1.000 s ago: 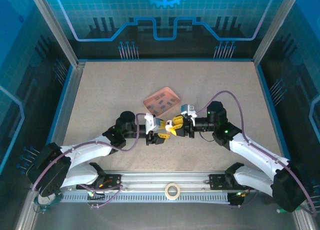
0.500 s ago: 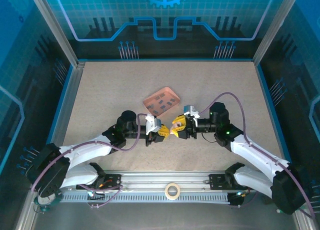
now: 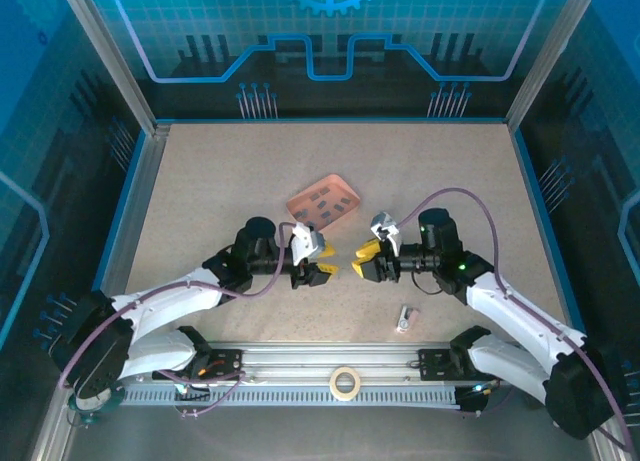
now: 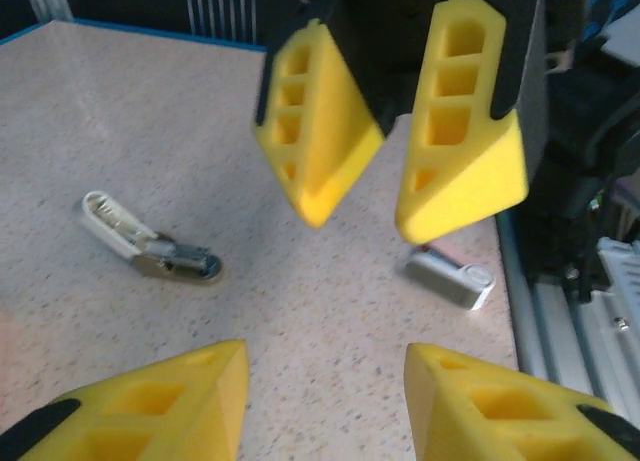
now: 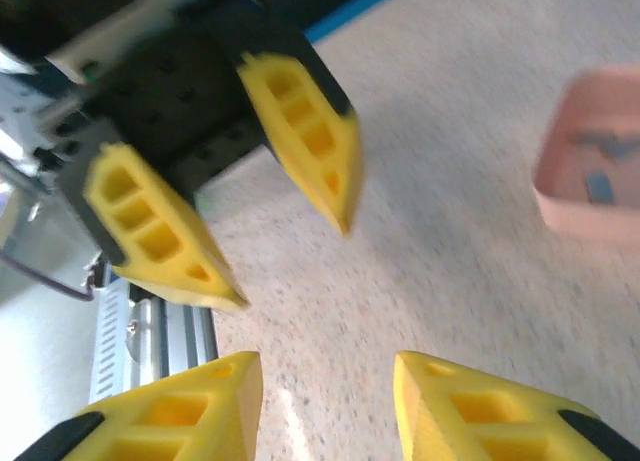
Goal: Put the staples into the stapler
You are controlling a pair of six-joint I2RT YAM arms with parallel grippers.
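Observation:
A mini stapler [image 4: 150,246], white and metal, lies open on the table at the left of the left wrist view. A second small silver and white stapler piece [image 3: 404,319] [image 4: 450,274] lies near the front rail. The staples [image 3: 322,205] [image 5: 600,186] are dark strips lying in a pink tray [image 3: 345,193] [image 5: 560,196]. My left gripper [image 3: 328,263] [image 4: 325,356] and right gripper [image 3: 358,258] [image 5: 328,366] face each other a short way apart above the table. Both are open, with bare table between their fingers.
The metal front rail [image 3: 300,361] runs along the near edge, with a roll of tape [image 3: 346,383] on it. Blue-lit walls enclose the table on three sides. The pink tray sits just behind the two grippers.
The two grippers were pressed together over a small object; they have drawn apart and opened. The silver and white piece now lies on the table near the front rail.

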